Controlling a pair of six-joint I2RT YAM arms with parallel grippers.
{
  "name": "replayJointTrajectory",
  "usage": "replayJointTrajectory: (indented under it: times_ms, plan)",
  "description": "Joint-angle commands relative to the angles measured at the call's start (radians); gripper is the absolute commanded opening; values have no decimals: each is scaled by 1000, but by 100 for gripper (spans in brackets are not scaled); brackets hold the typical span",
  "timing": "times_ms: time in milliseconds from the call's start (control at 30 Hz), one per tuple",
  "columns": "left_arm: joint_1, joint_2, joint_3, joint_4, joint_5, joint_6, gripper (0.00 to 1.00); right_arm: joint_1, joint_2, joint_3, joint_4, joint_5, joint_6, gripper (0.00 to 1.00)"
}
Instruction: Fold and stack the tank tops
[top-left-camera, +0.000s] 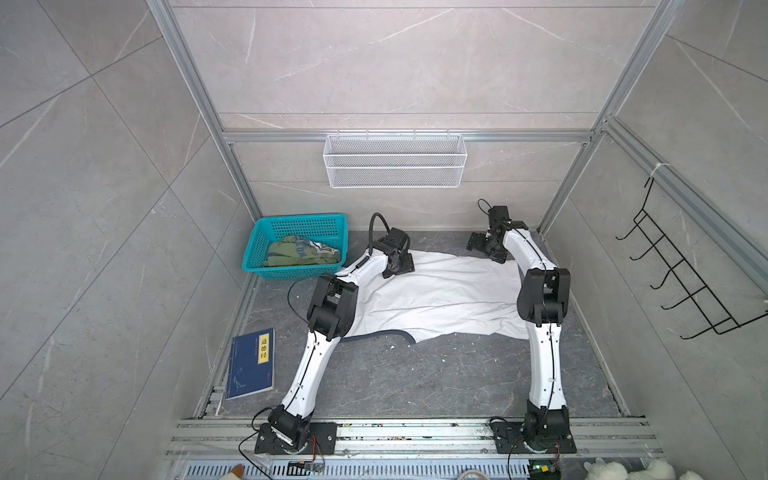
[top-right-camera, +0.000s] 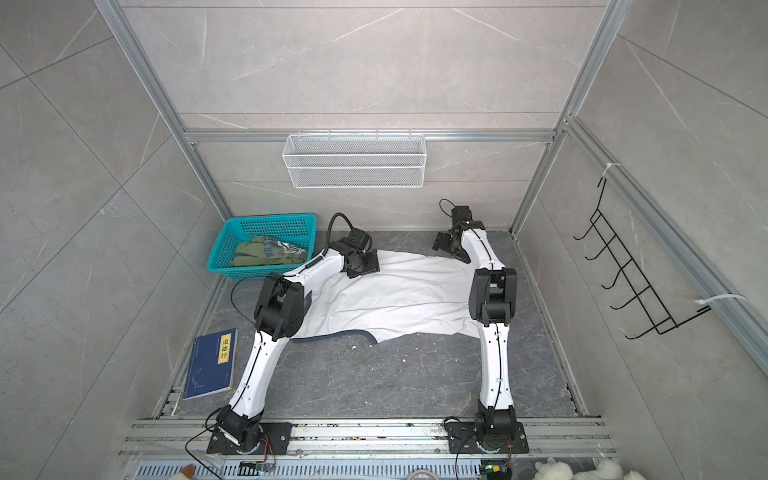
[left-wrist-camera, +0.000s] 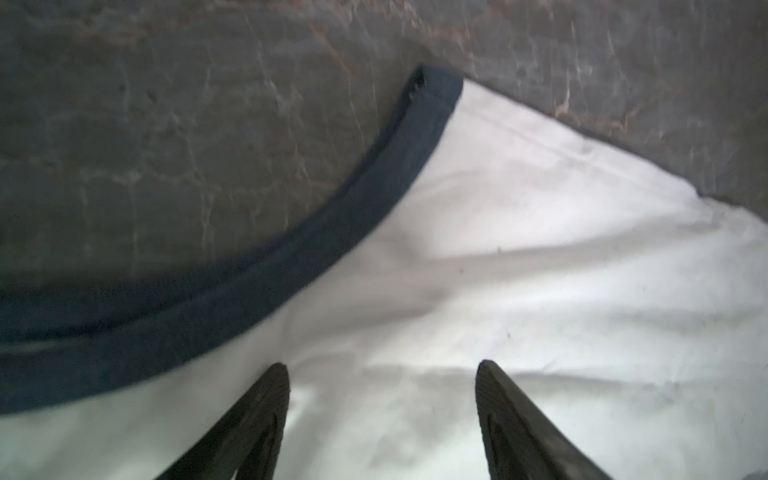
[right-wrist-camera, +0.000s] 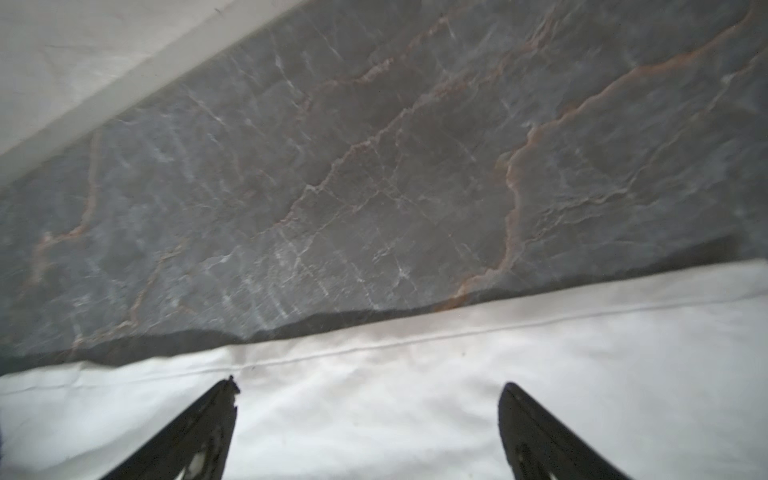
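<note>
A dark grey, marble-veined table (top-left-camera: 415, 374) forms the bottom of a walled booth. A white top (top-left-camera: 436, 299) with navy trim lies spread across its middle, slightly creased. A teal basket (top-left-camera: 291, 272) stands at the far left corner, close to the top. A dark blue book (top-left-camera: 251, 365) lies over the left edge, near the front.

Both top views overlook the whole table (top-left-camera: 415, 382); wrist views sit close over the white tank top (left-wrist-camera: 540, 291).
</note>
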Motion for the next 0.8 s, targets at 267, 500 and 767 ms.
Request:
replayJointTrajectory:
  times_ms: [267,500,767]
  plan:
    - [-227,-586,-597,59,-150,85,76,4,-583,-801,283,-61,36,99]
    - [-349,-626,-799,151,-197,59,72,-27,-850,-1091,309,50,73,98]
    - [-450,-566,-792,119,-294,68,65,-114,-976,-1222,301,62,86,96]
